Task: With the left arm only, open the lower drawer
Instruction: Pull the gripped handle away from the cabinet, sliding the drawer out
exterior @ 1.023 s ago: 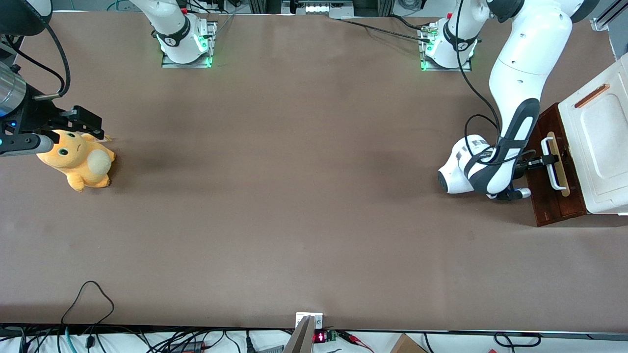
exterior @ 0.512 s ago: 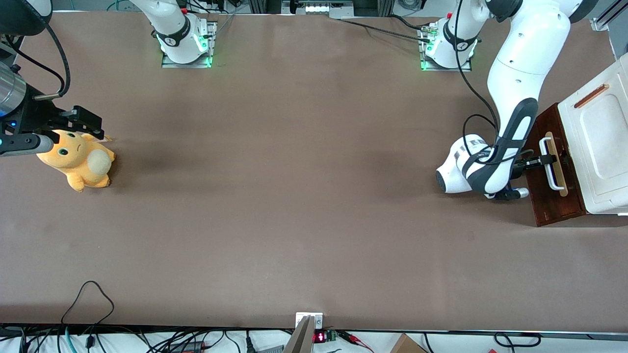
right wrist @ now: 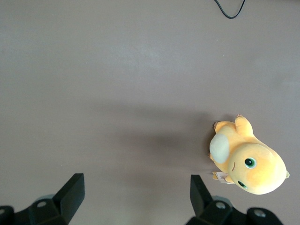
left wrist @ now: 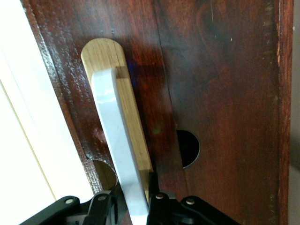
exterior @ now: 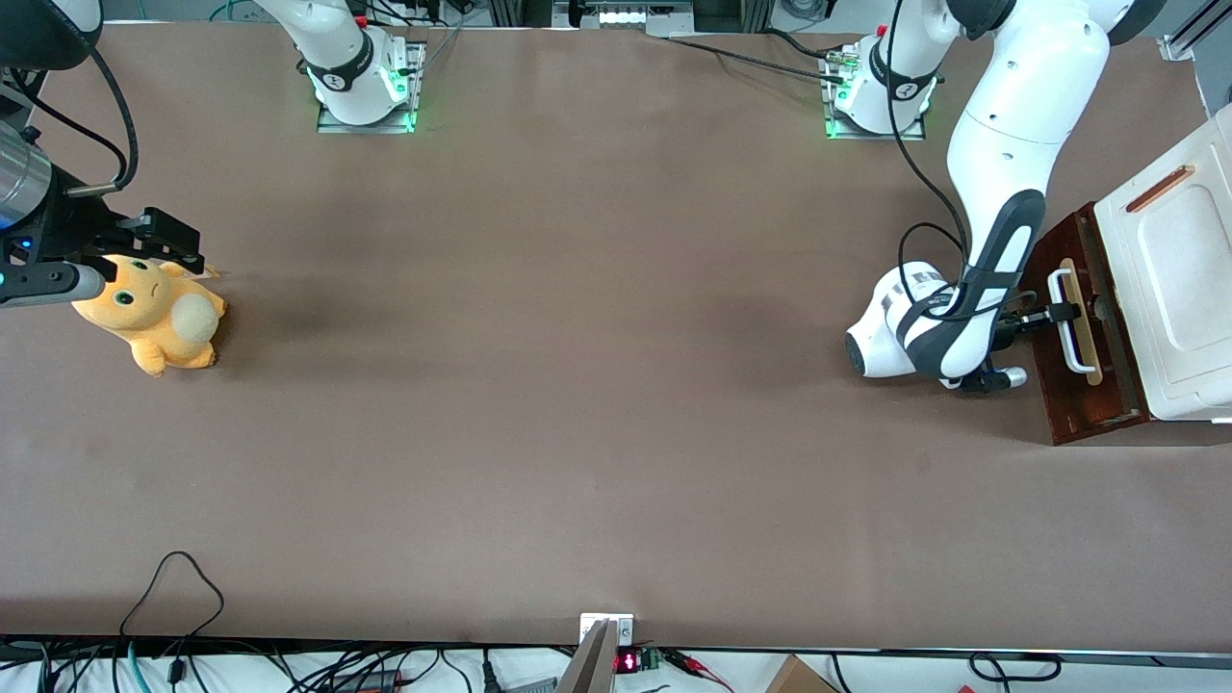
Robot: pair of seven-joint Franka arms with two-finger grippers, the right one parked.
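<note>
The lower drawer (exterior: pixel 1061 385) has a dark reddish-brown front and stands at the working arm's end of the table, drawn a little way out of the white cabinet (exterior: pixel 1174 289). Its white bar handle (exterior: pixel 1070 322) runs along a pale wood strip (left wrist: pixel 125 98). The left arm (exterior: pixel 1001 125) reaches down in front of the drawer, and my gripper (exterior: pixel 1057 314) is shut on the handle (left wrist: pixel 117 140) near its middle. One black finger (left wrist: pixel 157 199) presses each side of the white bar. Two round holes (left wrist: pixel 187 147) show in the dark wood front (left wrist: pixel 220 93).
A yellow plush toy (exterior: pixel 159 313) lies toward the parked arm's end of the table, also seen as the plush toy (right wrist: pixel 248 159) from the right wrist. A thin brown slot (exterior: pixel 1162 188) marks the cabinet's white top. Cables trail along the table edge nearest the front camera.
The gripper has moved toward the parked arm's end with the handle in it, and the drawer front has come farther out of the white cabinet.
</note>
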